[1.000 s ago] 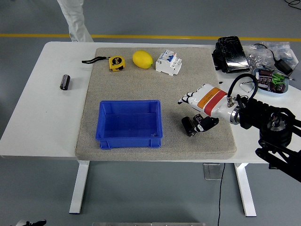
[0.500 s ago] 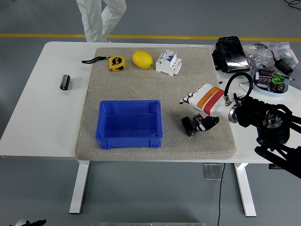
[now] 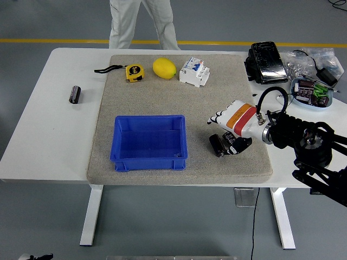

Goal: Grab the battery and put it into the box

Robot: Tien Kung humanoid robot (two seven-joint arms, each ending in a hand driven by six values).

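Observation:
My right hand (image 3: pixel 226 144), white with an orange and red band, reaches in from the right over the grey mat (image 3: pixel 162 97). Its fingers are close to a black battery (image 3: pixel 218 145) that sits low at the mat, to the right of the blue box (image 3: pixel 149 142). The box is open on top with nothing inside. A second black battery (image 3: pixel 75 94) lies on the bare white table (image 3: pixel 49 141), left of the mat. My left arm does not show.
A yellow tape measure (image 3: pixel 134 72), a lemon (image 3: pixel 164 68) and a white circuit breaker (image 3: pixel 194 71) line the mat's far edge. A black device (image 3: pixel 265 62), cables and a dish of parts (image 3: pixel 312 92) crowd the far right. A person's legs (image 3: pixel 142 24) stand behind the table.
The person behind the table has walked to the right. My right forearm has shifted slightly left; the hand and battery stay at about the same spot.

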